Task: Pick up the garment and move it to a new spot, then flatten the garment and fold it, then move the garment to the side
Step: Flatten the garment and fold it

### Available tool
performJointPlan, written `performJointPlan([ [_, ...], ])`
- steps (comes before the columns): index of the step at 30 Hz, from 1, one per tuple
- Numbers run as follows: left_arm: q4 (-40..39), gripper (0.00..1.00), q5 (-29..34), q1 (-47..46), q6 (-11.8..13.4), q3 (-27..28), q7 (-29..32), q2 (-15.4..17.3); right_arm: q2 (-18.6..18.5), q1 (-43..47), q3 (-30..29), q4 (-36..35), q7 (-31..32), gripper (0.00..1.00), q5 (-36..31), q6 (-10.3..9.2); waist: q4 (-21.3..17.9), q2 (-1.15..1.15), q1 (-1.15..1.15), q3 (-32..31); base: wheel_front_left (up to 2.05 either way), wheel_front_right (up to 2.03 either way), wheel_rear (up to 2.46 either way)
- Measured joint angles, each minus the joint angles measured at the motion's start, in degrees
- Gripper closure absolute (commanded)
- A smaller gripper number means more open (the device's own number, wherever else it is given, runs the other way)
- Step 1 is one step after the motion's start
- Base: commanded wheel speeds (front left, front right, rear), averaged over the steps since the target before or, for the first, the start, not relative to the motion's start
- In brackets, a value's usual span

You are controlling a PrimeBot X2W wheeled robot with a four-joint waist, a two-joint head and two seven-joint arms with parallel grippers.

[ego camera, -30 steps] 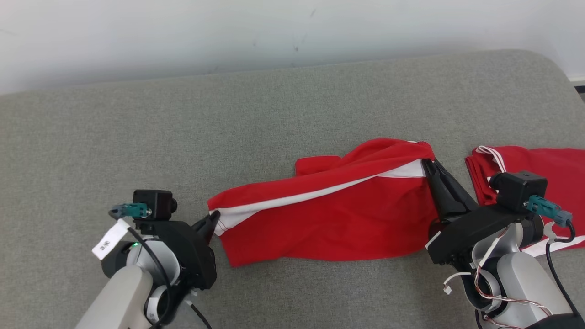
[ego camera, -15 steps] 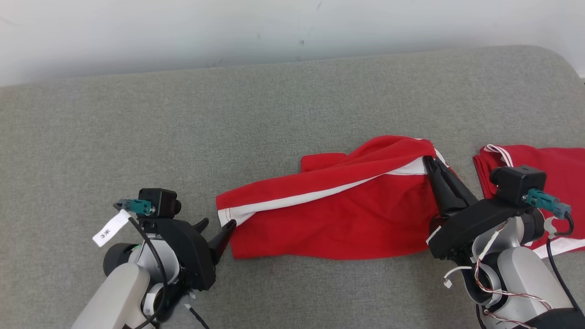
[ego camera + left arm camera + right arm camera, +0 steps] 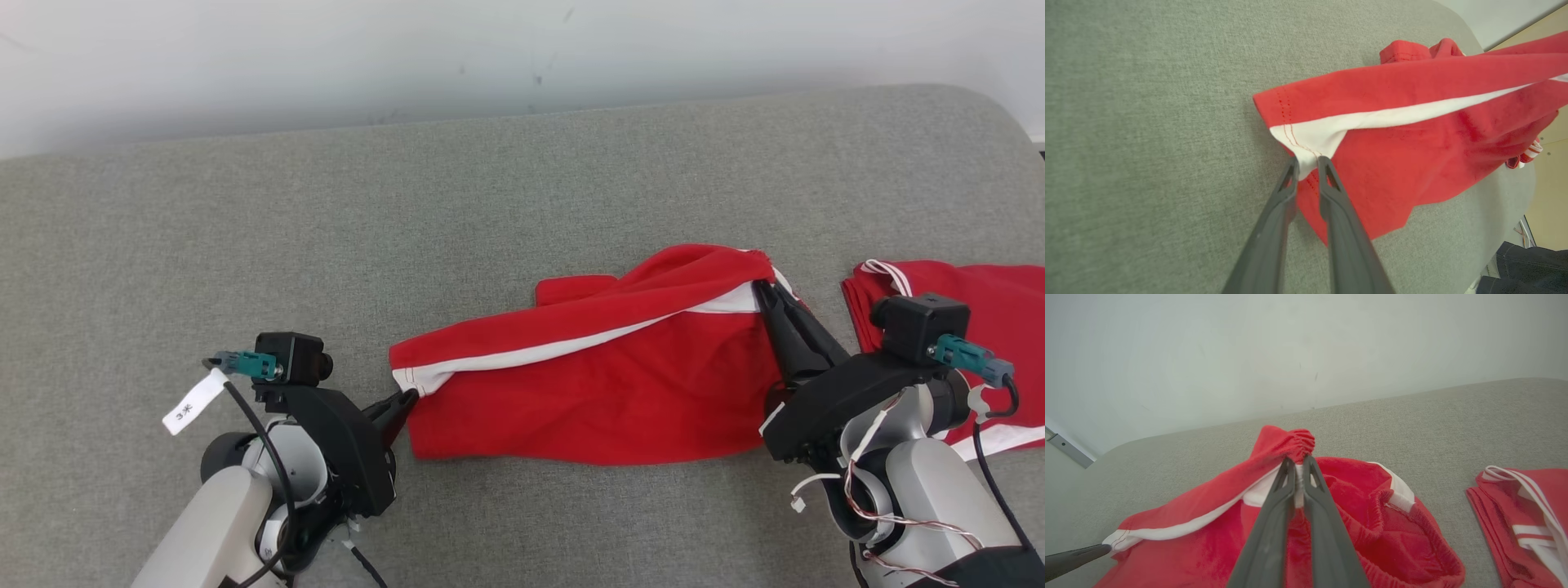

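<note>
The garment point(image 3: 604, 384) is a pair of red shorts with a white side stripe, lying stretched across the grey padded surface point(image 3: 490, 204). My right gripper point(image 3: 763, 287) is shut on the gathered waistband and lifts that end slightly; the right wrist view shows the waistband point(image 3: 1300, 443) pinched at my right gripper's tips point(image 3: 1299, 459). My left gripper point(image 3: 406, 398) is closing on the white hem corner at the other end. In the left wrist view the cloth point(image 3: 1412, 134) runs between the fingertips of the left gripper point(image 3: 1306, 161), whose jaws stand nearly together.
A second red garment point(image 3: 980, 294) with white stripes lies folded at the right edge of the surface, close behind my right wrist; it also appears in the right wrist view point(image 3: 1515, 506). A white wall point(image 3: 490, 49) borders the far side.
My left gripper opened, shifted a little to the right, and is now closing on the hem's white corner. The right gripper kept its hold on the waistband.
</note>
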Motion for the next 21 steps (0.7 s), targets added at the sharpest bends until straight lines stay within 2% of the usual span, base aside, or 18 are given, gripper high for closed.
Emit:
performJointPlan([
  [1, -0.02, 1.00, -0.01, -0.01, -0.01, 0.00, 0.00, -0.04, -0.10, -0.12, -0.11, 0.00, 0.00, 1.00, -0.02, -0.01, -0.09, 0.00, 0.00, 0.01, 0.00, 0.00, 0.00],
  [9, -0.86, 1.00, -0.26, -0.15, 0.23, 1.80, -2.34, -0.05, -0.25, -0.21, -0.60, -0.07, -0.15, 1.00, -0.08, -0.48, -0.47, 0.00, 0.00, -0.09, 0.00, 0.00, 0.00],
  [13, -3.35, 1.00, -0.26, -0.50, 3.01, 5.78, -7.81, -0.59, -0.21, -0.49, -1.55, -2.02, -1.62, 1.00, 0.12, -0.32, -0.43, 0.00, 0.00, -0.39, 0.00, 0.00, 0.00],
  [16, -8.04, 1.00, -2.26, -0.28, 3.05, 8.84, -12.22, -1.86, -0.22, -0.49, -3.08, -4.30, -2.59, 1.00, 2.33, 0.81, -0.22, 0.00, 0.00, -0.85, 0.00, 0.00, 0.00],
  [21, -20.56, 1.00, -8.89, 7.39, -0.03, 10.63, -15.43, -3.25, -1.90, 3.01, -3.11, -10.35, -1.29, 1.00, 7.04, 4.27, 0.14, 0.00, 0.00, -1.75, 0.00, 0.00, 0.00],
])
